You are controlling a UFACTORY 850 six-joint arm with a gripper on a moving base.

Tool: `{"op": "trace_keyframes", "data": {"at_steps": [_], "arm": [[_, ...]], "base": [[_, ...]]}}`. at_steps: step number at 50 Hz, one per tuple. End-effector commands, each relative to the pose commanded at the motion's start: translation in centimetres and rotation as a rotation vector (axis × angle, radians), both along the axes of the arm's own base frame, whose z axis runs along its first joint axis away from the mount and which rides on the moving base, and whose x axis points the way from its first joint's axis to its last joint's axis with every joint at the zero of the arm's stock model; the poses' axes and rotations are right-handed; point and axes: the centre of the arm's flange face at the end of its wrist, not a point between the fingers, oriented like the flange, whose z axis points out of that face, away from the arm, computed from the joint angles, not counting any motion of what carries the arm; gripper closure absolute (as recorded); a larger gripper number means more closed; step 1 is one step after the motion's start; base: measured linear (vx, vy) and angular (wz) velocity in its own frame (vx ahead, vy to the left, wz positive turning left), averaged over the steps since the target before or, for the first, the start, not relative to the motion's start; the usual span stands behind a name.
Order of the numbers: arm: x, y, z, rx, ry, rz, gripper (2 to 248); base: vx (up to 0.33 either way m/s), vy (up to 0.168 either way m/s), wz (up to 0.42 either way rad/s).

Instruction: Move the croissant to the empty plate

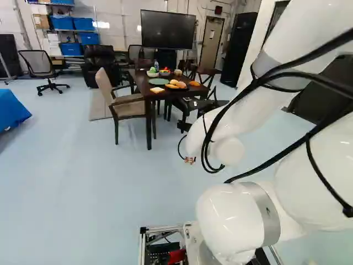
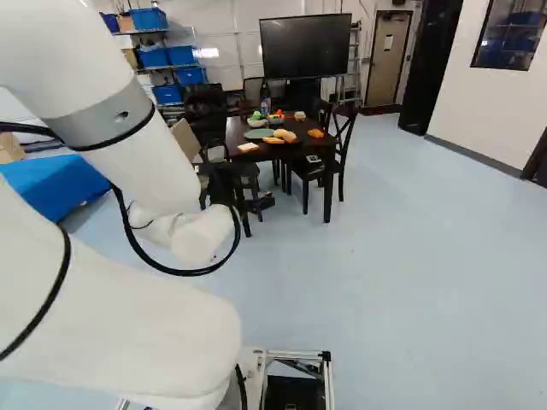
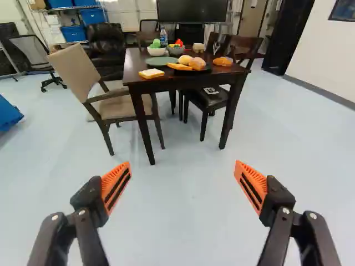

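I have the black gripper (image 3: 182, 163) wide open, nothing between its orange pads (image 3: 116, 186), and it points at the dining table (image 3: 132, 65) from well short of it. I read that as a travel pose: the white arm (image 1: 242, 113) is folded near the base so I can drive in first, fingers ready spread. What I take for the croissant (image 3: 223, 61) lies on the tabletop at my one o'clock, just off the three o'clock side of the dark plate (image 3: 208, 69). That plate already carries bread rolls (image 3: 197, 64), so the empty green plate (image 3: 162, 61), at its ten o'clock, looks like the target. The next move should be a forward drive — then a reach over the near edge. The tan armchair (image 3: 115, 109) at my eleven o'clock could snag the base, and the rolls between pick and drop call for a lifted carry.
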Motion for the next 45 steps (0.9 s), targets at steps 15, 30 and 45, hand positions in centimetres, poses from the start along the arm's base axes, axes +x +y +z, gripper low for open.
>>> {"op": "trace_keyframes", "data": {"at_steps": [15, 30, 45], "arm": [[0.0, 0.0, 0.0, 0.0, 0.0, 0.0, 3], [0.0, 0.0, 0.0, 0.0, 0.0, 0.0, 3], [0.0, 0.0, 0.0, 0.0, 0.0, 0.0, 3]], "base": [[0.168, -0.056, -0.06], [0.185, -0.058, -0.011], [0.183, -0.073, -0.003]]}}
